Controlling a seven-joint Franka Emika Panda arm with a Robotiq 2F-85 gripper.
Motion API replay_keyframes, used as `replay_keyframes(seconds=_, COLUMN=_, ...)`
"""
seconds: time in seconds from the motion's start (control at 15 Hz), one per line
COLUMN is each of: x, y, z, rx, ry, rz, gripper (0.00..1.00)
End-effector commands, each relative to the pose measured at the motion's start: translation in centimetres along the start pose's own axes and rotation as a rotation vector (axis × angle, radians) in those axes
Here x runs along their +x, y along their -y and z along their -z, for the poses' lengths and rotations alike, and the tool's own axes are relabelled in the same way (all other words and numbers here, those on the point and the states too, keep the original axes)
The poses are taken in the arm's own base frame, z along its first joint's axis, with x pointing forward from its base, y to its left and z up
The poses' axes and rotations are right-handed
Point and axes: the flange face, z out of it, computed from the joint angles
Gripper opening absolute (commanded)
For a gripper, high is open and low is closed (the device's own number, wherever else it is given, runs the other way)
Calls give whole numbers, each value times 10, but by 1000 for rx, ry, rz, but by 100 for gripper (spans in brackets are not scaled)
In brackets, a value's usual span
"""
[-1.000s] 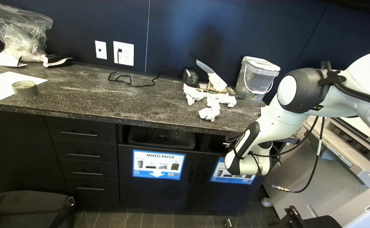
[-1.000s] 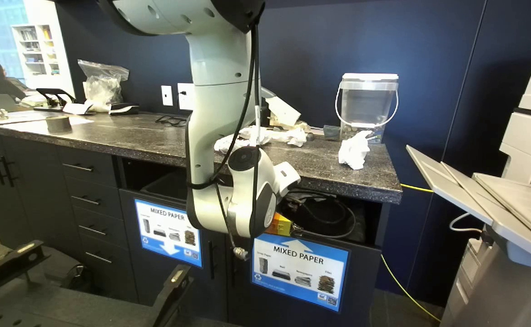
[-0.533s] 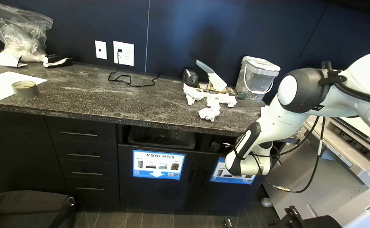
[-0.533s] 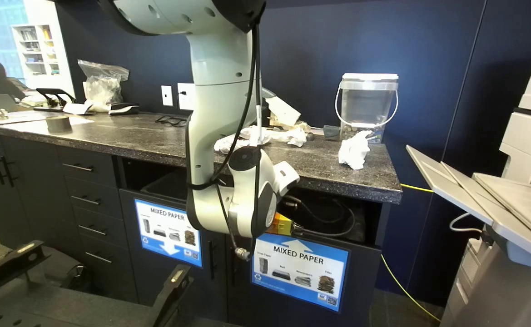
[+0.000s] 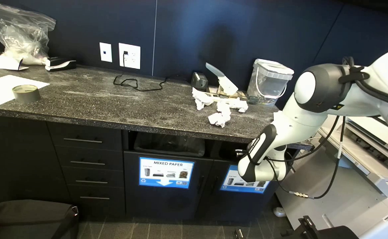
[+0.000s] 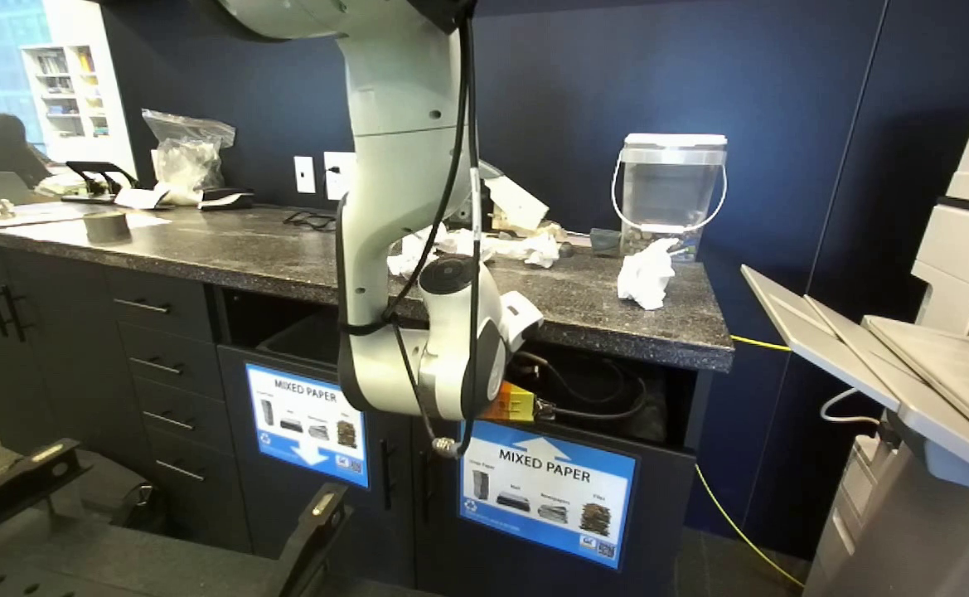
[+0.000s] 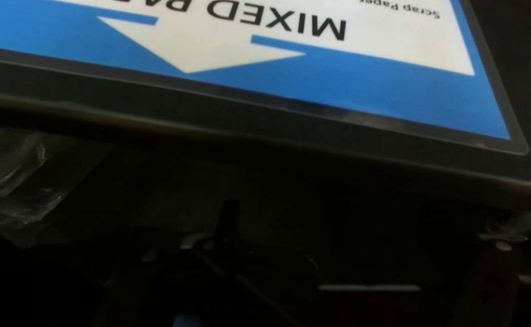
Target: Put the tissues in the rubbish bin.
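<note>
Several crumpled white tissues (image 5: 219,118) lie on the counter in both exterior views. Nearer the counter's end sits another tissue (image 6: 646,275), mostly behind the arm in the view from above. The rubbish bin (image 6: 663,506) is the dark cabinet compartment under that end, with a blue and white label (image 6: 547,496) below its slot. My gripper (image 7: 329,210) reaches into this slot. Dimly, in the wrist view, its dark fingers (image 7: 228,222) stand wide apart, with nothing seen between them. The arm and cabinet hide the fingers in both exterior views; the bin's inside is very dark.
The counter (image 5: 120,103) overhangs the slot closely. A cable (image 6: 608,412) loops from the gripper inside the opening. A clear bucket (image 6: 673,186) and a stapler-like device (image 5: 225,83) stand behind the tissues. The printer (image 6: 907,373) is beside the counter's end.
The jaws have opened. A pale lump seen in the slot half a second ago no longer shows there. The arm has risen slightly. The tissues on the counter have not moved.
</note>
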Motion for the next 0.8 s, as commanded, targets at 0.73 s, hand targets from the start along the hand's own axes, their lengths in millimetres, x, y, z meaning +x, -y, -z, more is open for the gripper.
replay_keyframes(seconds=0.73, x=40, y=39, z=122, rx=39, ry=230, rz=211, gripper=100)
